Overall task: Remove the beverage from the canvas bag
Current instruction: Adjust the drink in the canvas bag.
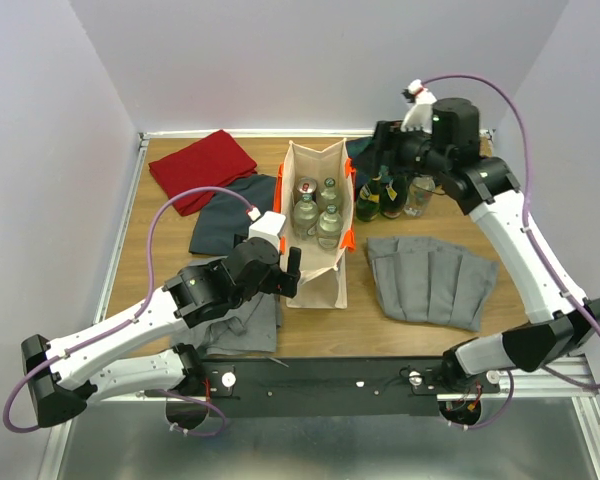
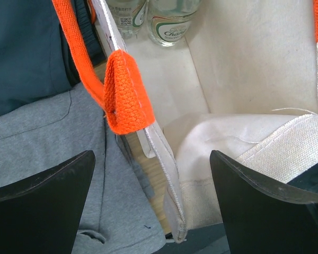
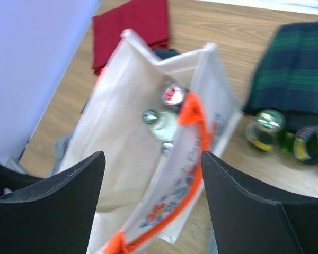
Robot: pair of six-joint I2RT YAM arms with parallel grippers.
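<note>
The beige canvas bag (image 1: 318, 275) with orange handles (image 2: 124, 95) stands open mid-table. Inside it are beverages: a red-topped can (image 1: 306, 188) and three clear bottles (image 1: 329, 226), seen from above in the right wrist view as the can (image 3: 172, 94) and bottle caps (image 3: 150, 116). My left gripper (image 1: 292, 268) is open at the bag's near left corner, and the bag's wall rim (image 2: 167, 174) runs between its fingers (image 2: 47, 196). My right gripper (image 1: 385, 150) hangs open above and to the right of the bag (image 3: 127, 159), with nothing between its fingers.
Three bottles (image 1: 392, 198) stand on the table just right of the bag, under my right arm. A red cloth (image 1: 202, 165) and a dark teal cloth (image 1: 230, 215) lie at the left. A folded grey cloth (image 1: 430, 280) lies at the right, another (image 2: 47, 132) under my left gripper, and a plaid cloth (image 3: 302, 74) at the back.
</note>
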